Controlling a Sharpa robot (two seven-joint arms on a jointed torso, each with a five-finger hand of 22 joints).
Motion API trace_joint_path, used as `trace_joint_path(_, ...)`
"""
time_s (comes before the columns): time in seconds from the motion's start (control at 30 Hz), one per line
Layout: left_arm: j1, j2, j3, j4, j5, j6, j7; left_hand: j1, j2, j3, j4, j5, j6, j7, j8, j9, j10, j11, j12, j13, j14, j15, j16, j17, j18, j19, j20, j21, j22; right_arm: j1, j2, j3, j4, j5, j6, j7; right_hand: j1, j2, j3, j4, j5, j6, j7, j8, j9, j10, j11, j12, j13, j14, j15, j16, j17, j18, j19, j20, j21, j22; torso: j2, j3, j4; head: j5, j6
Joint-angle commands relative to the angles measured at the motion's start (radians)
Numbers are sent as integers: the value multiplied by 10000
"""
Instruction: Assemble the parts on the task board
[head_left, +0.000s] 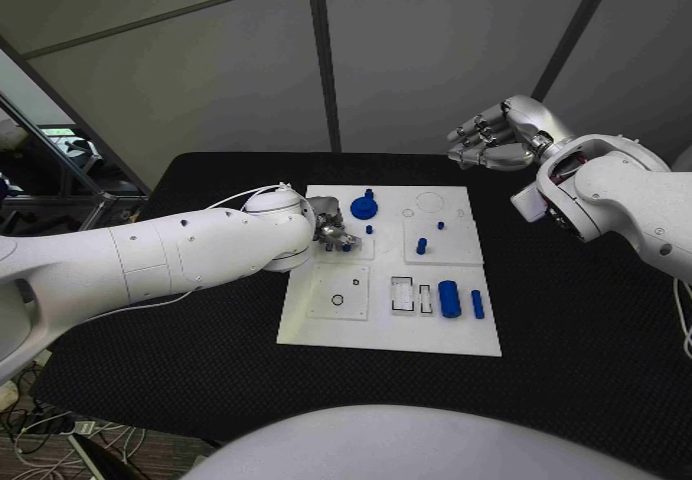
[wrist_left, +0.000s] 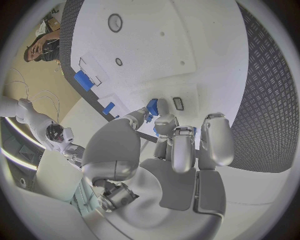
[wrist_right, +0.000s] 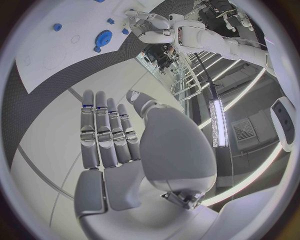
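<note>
Now the left hand (head_left: 332, 228) is over the white board's (head_left: 389, 335) left-centre, pinching a small blue part (wrist_left: 152, 107) betw. thumb and finger. Right hand (head_left: 490, 135) hangs well off past the far edge, fingers straight, holding nothing. Other blue parts (head_left: 450, 299) lie on the board.

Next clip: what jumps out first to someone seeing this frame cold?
The silver left hand presses down on the white task board's left side, pinching a small blue part. The silver right hand hangs empty, fingers straight, above the table's far edge, beyond a blue round part.
</note>
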Motion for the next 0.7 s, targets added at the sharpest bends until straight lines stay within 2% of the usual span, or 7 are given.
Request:
trace_joint_path(0.03, 12, -3, 10, 16, 15, -103, 3, -142, 9, -231, 83, -50, 70, -31, 10, 19, 88, 5, 46, 21, 961, -71, 61, 2217, 8, 61, -17, 46, 1115, 19, 8, 7, 3, -22, 39, 46, -103, 2, -32, 6, 32, -38, -2, -32, -10, -20, 70, -53, 4, -25, 52, -24, -16, 40, 59, 15, -53, -9, -6, -1, 3, -10, 2)
trace_joint_path(0.37, 12, -98, 41, 87, 15, -135, 6, -160, 18, -630, 254, -44, 77, -39, 4, 29, 95, -2, 47, 44, 961, -77, 62, 2220, 5, 70, -24, 56, 1129, 18, 6, 7, -9, -22, 50, 47, -103, 2, -32, 6, 32, -38, -2, -32, -10, -20, 70, -53, 4, -25, 52, -24, -16, 40, 59, 15, -53, -9, -12, -4, 3, -21, 2)
trace_joint_path(0.5, 10, -174, 252, 146, 15, -101, 4, -155, 23, -741, 303, -42, 67, -37, -4, 30, 68, -1, 11, -13, 955, -78, 50, 2197, 17, 46, -25, 5, 1103, 18, -2, 7, -15, -22, 54, 51, -116, 3, -39, 16, 37, -38, -1, -31, -10, -20, 71, -54, 5, -25, 53, -23, -23, 40, 64, 17, -63, -16, -13, -5, 9, -27, 2)
trace_joint_path(0.67, 25, -344, 715, 201, -17, 188, -11, -13, 36, -1091, 396, -21, -129, 43, -103, 14, -250, 70, -311, -486, 894, -31, -73, 1986, 89, -148, 10, -354, 911, 17, -16, 7, -25, -22, 52, 48, -124, 3, -44, 22, 39, -38, -1, -30, -9, -19, 71, -54, 5, -24, 53, -23, -27, 40, 67, 19, -69, -21, -26, 2, 16, -45, 2)
trace_joint_path(0.7, 29, -360, 755, 206, -18, 206, -11, 11, 26, -1157, 410, -5, -197, 71, -143, 0, -340, 91, -402, -621, 887, -14, -86, 1965, 103, -185, 20, -421, 875, 17, -16, 7, -26, -22, 52, 47, -124, 3, -44, 22, 39, -38, -1, -30, -9, -19, 71, -54, 5, -24, 53, -23, -27, 40, 67, 19, -69, -21, -26, 2, 14, -45, 2)
